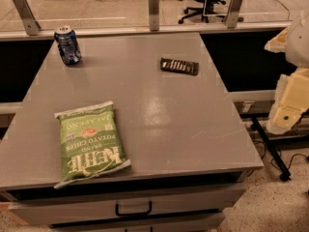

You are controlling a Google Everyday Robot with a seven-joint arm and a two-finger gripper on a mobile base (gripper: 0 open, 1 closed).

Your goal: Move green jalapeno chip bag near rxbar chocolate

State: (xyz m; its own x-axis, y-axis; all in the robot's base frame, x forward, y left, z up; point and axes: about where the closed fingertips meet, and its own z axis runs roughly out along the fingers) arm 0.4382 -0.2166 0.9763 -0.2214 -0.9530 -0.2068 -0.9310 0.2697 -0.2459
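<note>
The gripper (288, 108) is seen hanging off the side of the grey table (164, 129), clear of the top and touching nothing; whether it is apart or together cannot be told from here. Well away from it, across the whole width of the top and down by the front edge, the green jalapeno chip bag (91, 141) is lying flat, lettering up, one lower corner just poking over the lip. It is judged easy to pinch there, since the crinkly seam is offered free of the surface. The rxbar chocolate (179, 66) is found much nearer the gripper than the bag is, flat on the back half of the top, with bare table all round it, so room is left for the bag to be set down beside it. Farthest of all from the gripper, at the opposite back corner, a blue soda can (68, 45) is stood upright, well out of the likely path. Nothing is held yet, and bag and bar are well apart. A long reach across the top is called for first, and a soft, air-filled bag may slip or crumple if it is nipped carelessly.
</note>
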